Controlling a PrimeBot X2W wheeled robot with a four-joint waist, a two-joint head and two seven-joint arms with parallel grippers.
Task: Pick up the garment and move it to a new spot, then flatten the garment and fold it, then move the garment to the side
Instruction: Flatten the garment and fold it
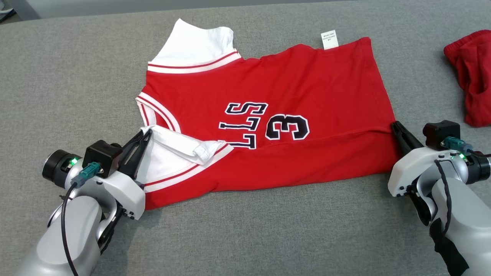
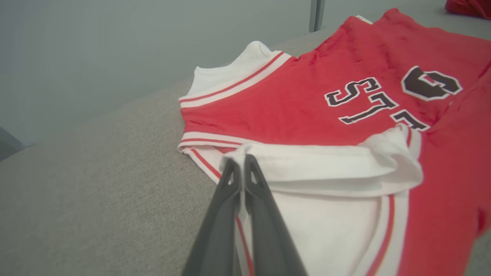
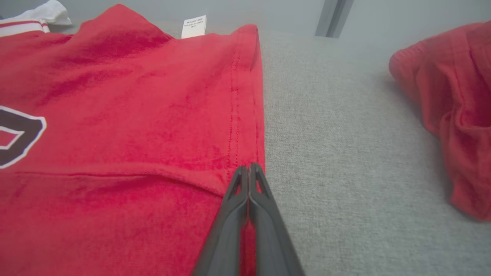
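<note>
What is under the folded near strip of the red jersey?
The lower layer of the jersey itself. The letters LLS and the number 3 show beyond the fold; any print nearer is covered by the strip and the white sleeve.

The garment [image 1: 268, 88] is lying mid-surface [image 1: 57, 76], my left gripper [image 1: 147, 133] meeting its near-left edge, my right gripper [image 1: 395, 125] its near-right corner; a crumpled cloth [image 1: 473, 76] is lying apart, far right.
</note>
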